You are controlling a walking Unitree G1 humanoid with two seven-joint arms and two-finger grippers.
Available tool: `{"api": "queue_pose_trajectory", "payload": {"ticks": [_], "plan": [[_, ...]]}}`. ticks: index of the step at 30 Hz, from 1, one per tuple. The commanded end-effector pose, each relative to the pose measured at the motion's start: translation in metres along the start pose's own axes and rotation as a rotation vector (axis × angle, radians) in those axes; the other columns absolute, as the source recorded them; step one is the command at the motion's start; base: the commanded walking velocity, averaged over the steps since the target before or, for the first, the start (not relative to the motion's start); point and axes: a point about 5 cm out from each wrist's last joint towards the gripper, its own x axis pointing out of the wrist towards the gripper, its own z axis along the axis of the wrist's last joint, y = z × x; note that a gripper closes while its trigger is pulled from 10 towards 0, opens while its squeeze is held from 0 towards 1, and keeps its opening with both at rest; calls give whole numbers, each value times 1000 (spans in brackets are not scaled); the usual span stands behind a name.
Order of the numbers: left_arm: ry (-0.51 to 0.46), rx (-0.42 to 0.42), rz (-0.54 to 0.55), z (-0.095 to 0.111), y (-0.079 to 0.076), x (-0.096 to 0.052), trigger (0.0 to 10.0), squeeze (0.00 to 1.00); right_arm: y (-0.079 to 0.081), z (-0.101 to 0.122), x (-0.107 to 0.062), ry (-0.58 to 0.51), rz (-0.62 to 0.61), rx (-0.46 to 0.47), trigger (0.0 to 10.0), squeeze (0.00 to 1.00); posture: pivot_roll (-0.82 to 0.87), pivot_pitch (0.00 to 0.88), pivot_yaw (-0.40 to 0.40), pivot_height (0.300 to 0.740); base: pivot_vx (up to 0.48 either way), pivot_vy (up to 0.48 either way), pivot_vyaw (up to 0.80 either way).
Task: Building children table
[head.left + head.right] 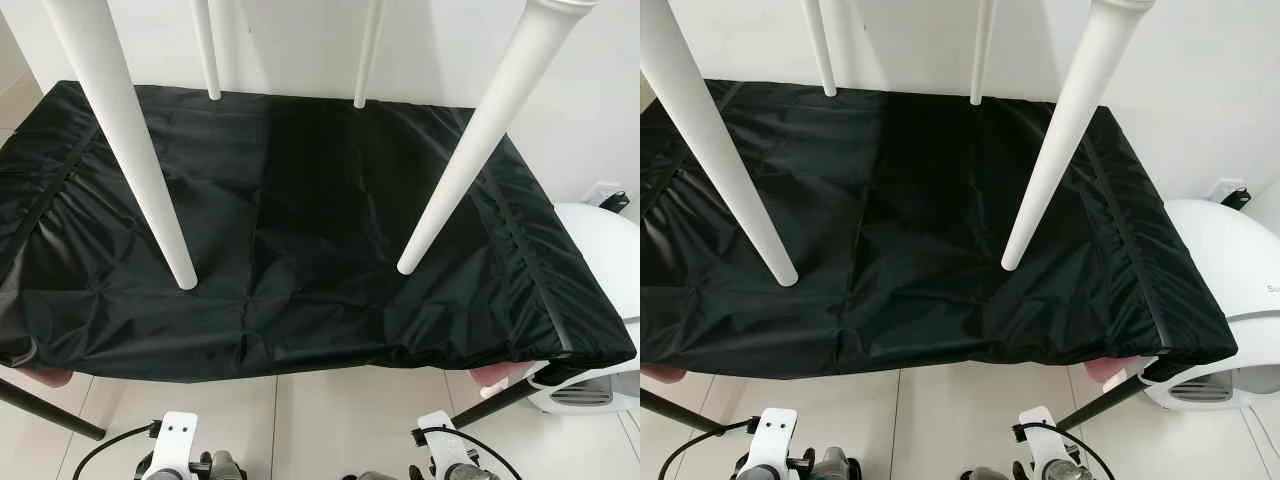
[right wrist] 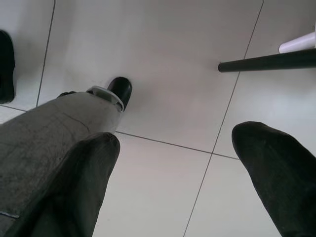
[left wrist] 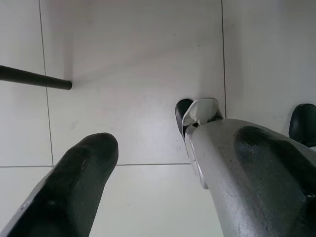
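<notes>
Arms down, table upright ahead

Both grippers hang low over the tiled floor [image 3: 138, 123], idle, likely because all four legs look fitted: the left gripper [image 3: 148, 163] and right gripper [image 2: 175, 163] each have fingers spread wide, holding nothing. Ahead of and above them, the children table [image 1: 300, 230] stands upright on a work table wrapped in black cover [image 1: 330, 300]; four white tapered legs [image 1: 130, 150] point down, two near, two beyond
</notes>
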Motion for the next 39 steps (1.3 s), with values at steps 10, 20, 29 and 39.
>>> {"api": "queue_pose_trajectory", "payload": {"ticks": [10, 20, 29, 39], "plan": [[57, 6, -54, -14, -11, -3, 10000, 0, 1, -1, 0, 14, 9, -8, 10000, 0, 127, 125, -49, 740, 0, 0, 0], [9, -6, -61, -3, -15, 0, 10000, 0, 2, 1, 1, 7, 9, -11, 10000, 0, 124, 112, -45, 740, 0, 0, 0], [1, -3, -68, -3, -18, 0, 10000, 0, 3, 0, 0, 8, 10, -7, 10000, 0, 120, 88, -42, 740, 0, 0, 0], [-3, 21, -70, -3, -16, -1, 10000, 0, 3, -1, 0, 10, 8, -15, 10000, 0, 123, 67, -36, 740, 0, 0, 0]]}}
